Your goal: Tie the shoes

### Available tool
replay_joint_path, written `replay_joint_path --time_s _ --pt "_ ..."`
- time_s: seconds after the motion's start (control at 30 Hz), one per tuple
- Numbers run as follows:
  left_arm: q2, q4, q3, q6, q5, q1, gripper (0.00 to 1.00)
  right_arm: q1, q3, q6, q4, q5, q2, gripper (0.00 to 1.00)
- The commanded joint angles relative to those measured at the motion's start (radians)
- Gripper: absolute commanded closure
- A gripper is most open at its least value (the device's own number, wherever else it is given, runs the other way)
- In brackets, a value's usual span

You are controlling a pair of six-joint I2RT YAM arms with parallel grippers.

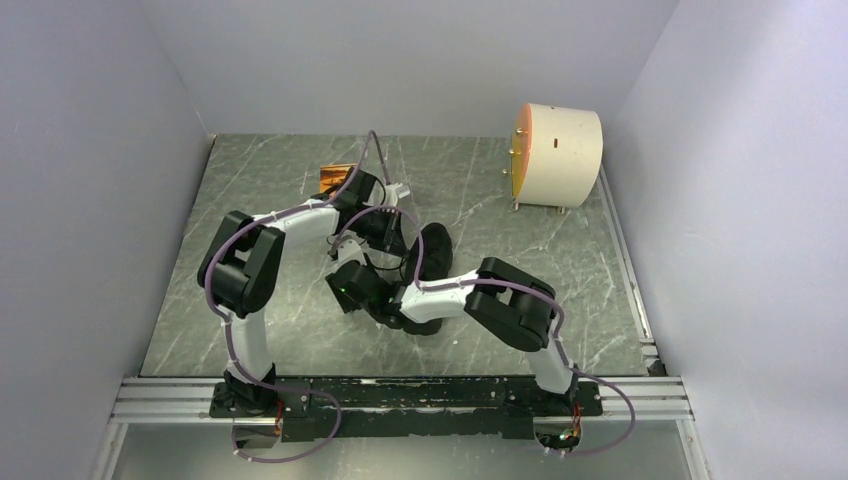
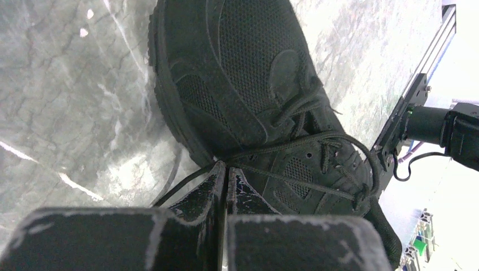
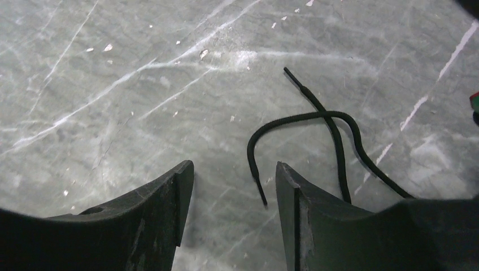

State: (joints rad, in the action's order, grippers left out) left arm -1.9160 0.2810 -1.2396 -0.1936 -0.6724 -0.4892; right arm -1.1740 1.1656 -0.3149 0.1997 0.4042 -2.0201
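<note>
Grey veined bench (image 1: 480,190), pale walls (image 1: 400,60); arms (image 1: 440,295) hide most of black knit sneaker (image 1: 436,250); left end effector (image 2: 226,168) pinches thin black lace (image 2: 305,139), right end effector (image 3: 234,169) spread.

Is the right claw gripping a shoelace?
No: the right gripper stands open, the lace lying loose on the table.

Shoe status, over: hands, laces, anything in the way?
Left hand shut on a lace at the shoe. Right hand open above loose lace ends on the table. White drum far off.
</note>
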Motion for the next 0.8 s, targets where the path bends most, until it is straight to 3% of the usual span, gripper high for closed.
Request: replay_joint_path --time_s 0.0,0.13,0.33,0.5,0.77 --pt "0.02 0.01 0.016 0.027 -0.002 0.011 0.95 0.015 0.036 0.044 0.04 0.012 -0.072 0.42" --pt "0.021 0.018 0.009 0.03 -0.005 0.012 0.95 0.014 0.026 0.046 0.015 0.022 -0.085 0.59" --pt "0.03 0.021 0.008 0.028 0.001 0.012 0.95 0.007 -0.046 0.029 -0.014 0.018 -0.001 1.0" --pt "0.079 -0.028 0.047 -0.02 -0.029 0.012 0.95 0.015 0.067 -0.042 -0.296 -0.043 0.103 1.0" --pt "0.216 -0.162 0.177 -0.144 -0.074 0.012 0.95 0.033 -0.039 -0.083 -0.44 -0.315 0.388 1.0"
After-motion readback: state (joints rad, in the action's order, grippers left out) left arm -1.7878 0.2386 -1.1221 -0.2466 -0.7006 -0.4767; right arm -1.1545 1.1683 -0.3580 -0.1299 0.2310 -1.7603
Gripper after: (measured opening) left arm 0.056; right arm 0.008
